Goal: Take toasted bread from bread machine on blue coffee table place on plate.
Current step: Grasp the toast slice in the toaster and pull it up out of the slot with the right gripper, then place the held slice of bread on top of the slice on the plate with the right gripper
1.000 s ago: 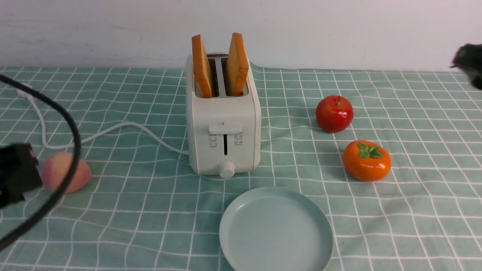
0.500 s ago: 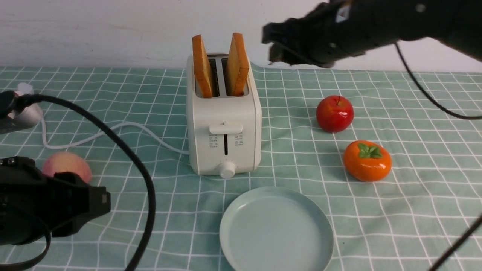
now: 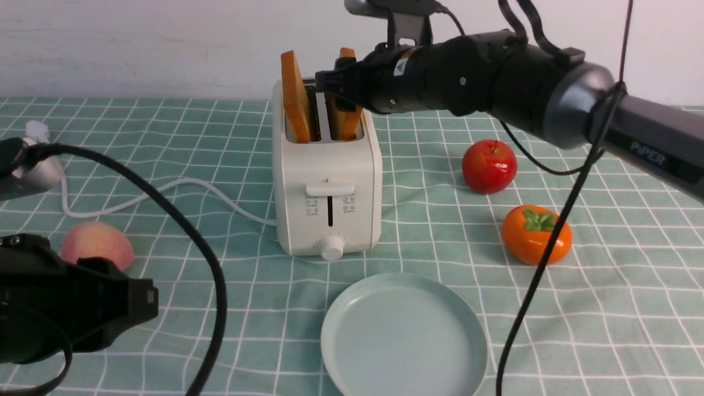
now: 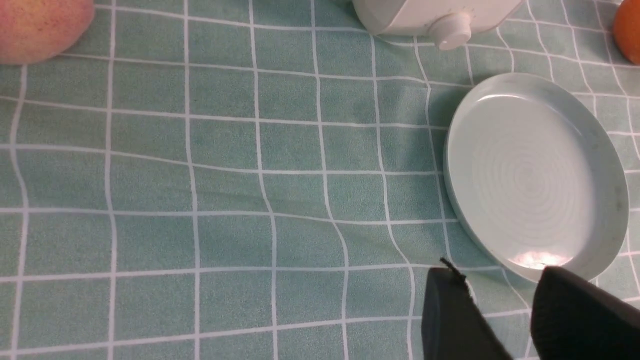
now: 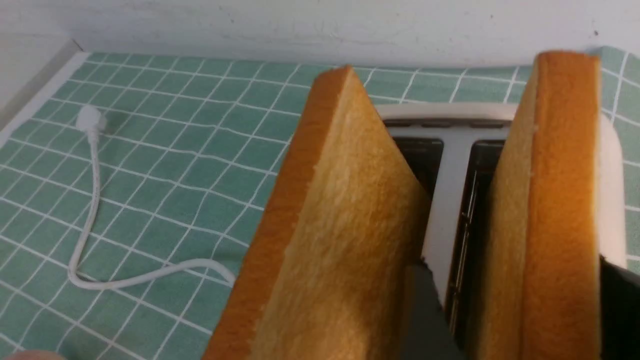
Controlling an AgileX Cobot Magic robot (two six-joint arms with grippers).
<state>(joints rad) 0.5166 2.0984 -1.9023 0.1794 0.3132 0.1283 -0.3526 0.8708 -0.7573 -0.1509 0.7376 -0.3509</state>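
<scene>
Right gripper: half a second earlier it hangs above and to the right of the bread machine, clear of the toasted bread. It is now at the slot tops, around the right slice. In the right wrist view, one of its fingers stands in the gap between the two slices and the other sits just beyond the outer face of the right slice. The jaws are spread a little wider than the slice. Whether the pads press on it cannot be told.

Left gripper: position is almost unchanged over the last half second, held well above the near left of the blue coffee table. Its jaws are parted with nothing between them, and the tips hover well to the left of the plate.

Toasted bread: both slices remain upright in the slots, tilted apart at the top. The left slice is untouched.

Unchanged items:
- The plate lies bare just in front of the bread machine.
- The white cord trails to the left.
- The peach lies at the left.
- The apple and persimmon lie at the right, well apart from the bread machine.
</scene>
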